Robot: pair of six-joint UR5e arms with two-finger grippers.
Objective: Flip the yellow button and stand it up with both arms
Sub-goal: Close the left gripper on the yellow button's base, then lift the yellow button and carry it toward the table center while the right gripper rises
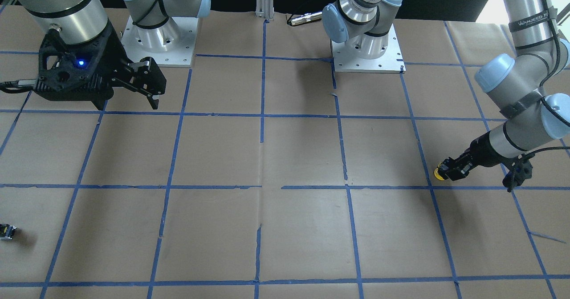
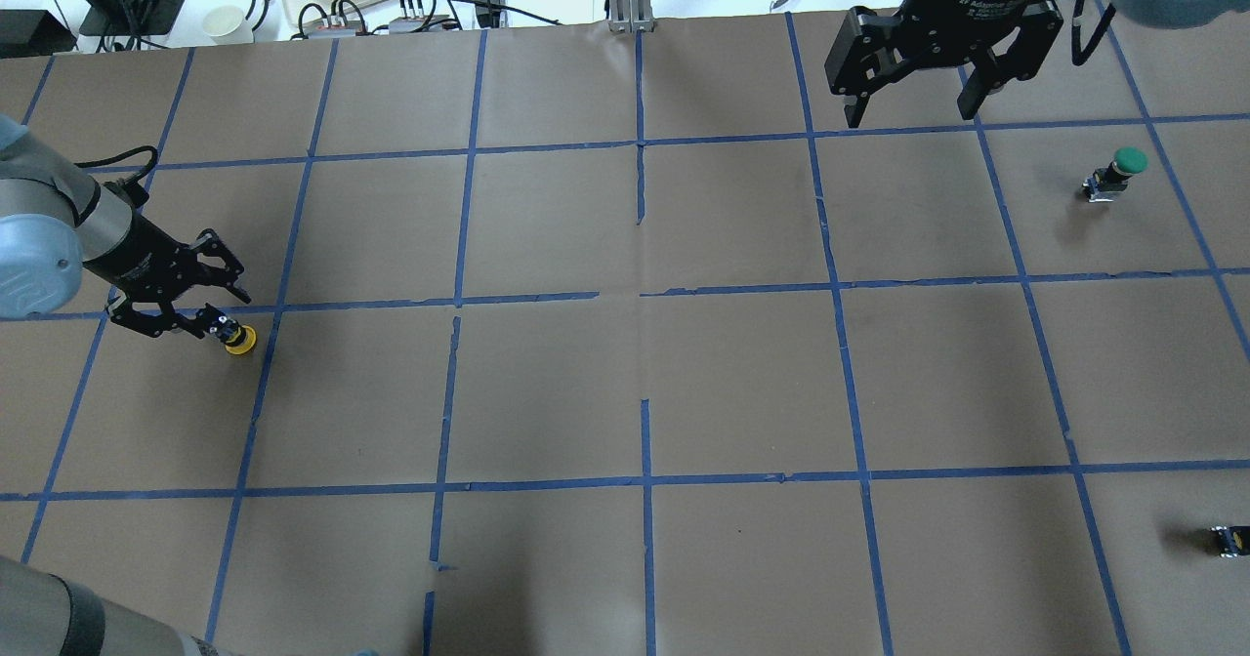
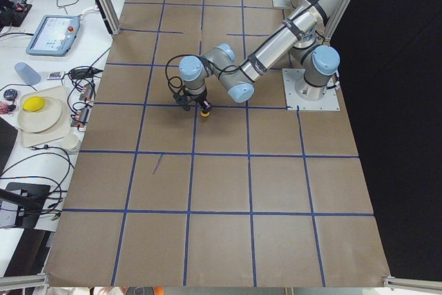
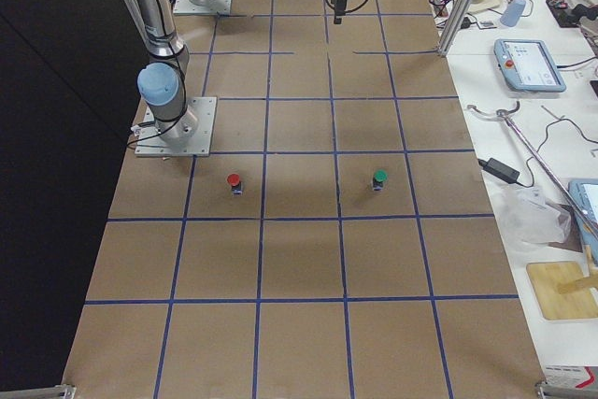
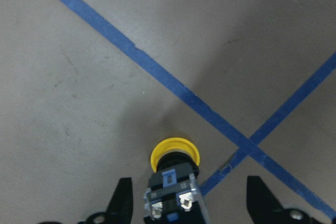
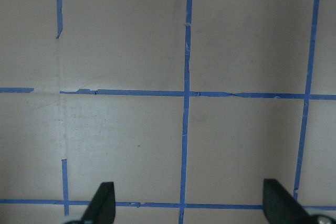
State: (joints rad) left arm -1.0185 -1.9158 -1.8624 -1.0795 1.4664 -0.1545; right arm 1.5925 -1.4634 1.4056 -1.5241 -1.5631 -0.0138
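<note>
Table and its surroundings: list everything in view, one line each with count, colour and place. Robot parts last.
table: 1, brown paper with blue tape grid, fills the views
yellow button: 1, yellow cap on black-grey body, table's left part by a tape crossing
green button: 1, green cap, standing on the right part, towards the benches
red button: 1, red cap, standing on the right part, near the right arm's base
dark switch body: 1, black, cropped at the overhead view's right edge; maybe the red button's base
plate: 1, cream, side bench
cup: 1, white, side bench
arms: 2, silver-grey with light-blue caps
left gripper: 1, black, open around the yellow button
right gripper: 1, black, open, held above the table's right part
</note>
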